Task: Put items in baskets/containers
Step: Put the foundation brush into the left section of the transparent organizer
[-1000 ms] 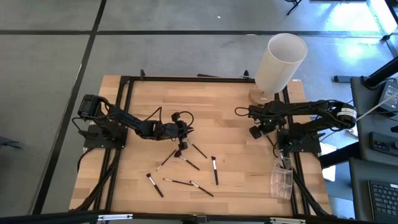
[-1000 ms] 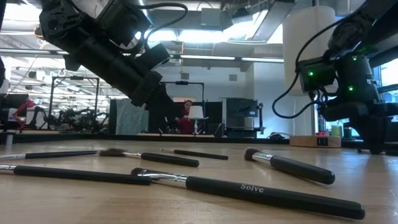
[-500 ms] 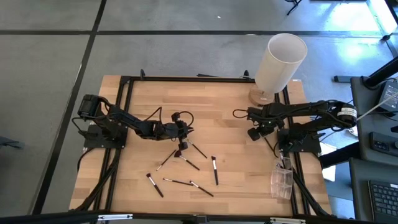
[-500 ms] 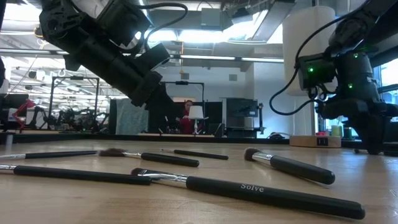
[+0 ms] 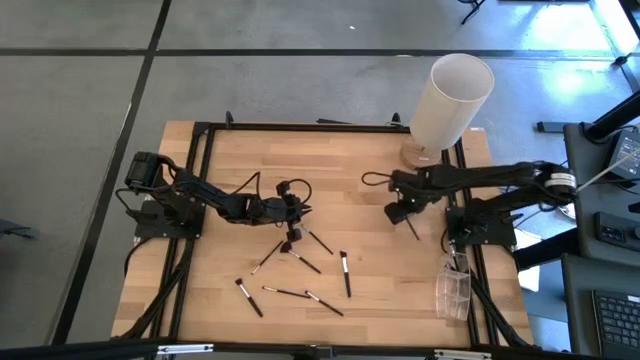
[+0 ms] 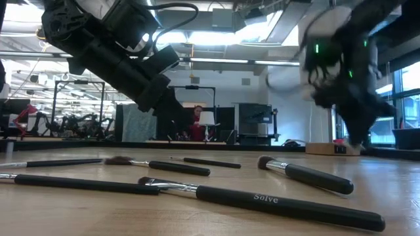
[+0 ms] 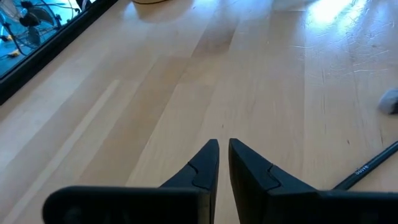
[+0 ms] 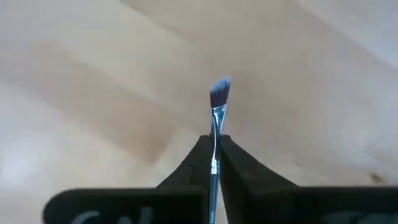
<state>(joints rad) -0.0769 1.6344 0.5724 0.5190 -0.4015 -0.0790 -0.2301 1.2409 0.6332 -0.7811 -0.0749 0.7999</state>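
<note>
In the right wrist view we saw the right fingers (image 8: 214, 158) pinched shut on a thin brush (image 8: 217, 106), its shaft running up between them and its dark angled bristle tip standing clear beyond the tips, above bare pale wood. From above, the right fingers (image 5: 397, 211) sat right of the frame's centre, with the held brush (image 5: 411, 229) slanting out below them; whether it cleared the bench (image 5: 240, 160) we could not tell.

The left fingers (image 7: 222, 158) stood nearly closed, a narrow slit between them and nothing in it, pointing across bare wood; one black brush handle (image 7: 367, 169) lay at the lower right edge of that view. In the overhead view the left fingers (image 5: 293, 232) were just left of centre, pointing mostly sideways over the top of the brush scatter.

The loose brushes (image 5: 345, 274) lay spread across the lower middle of the overhead frame, crossing at odd angles. In the low view the nearest brush (image 6: 262, 202) filled the foreground.

The clear box (image 5: 454, 292) sat at the lower right of the overhead frame, on the bench's right edge, well apart from the brushes. A tall white cylinder (image 5: 450, 98) on a round wooden base stood at the upper right.
</note>
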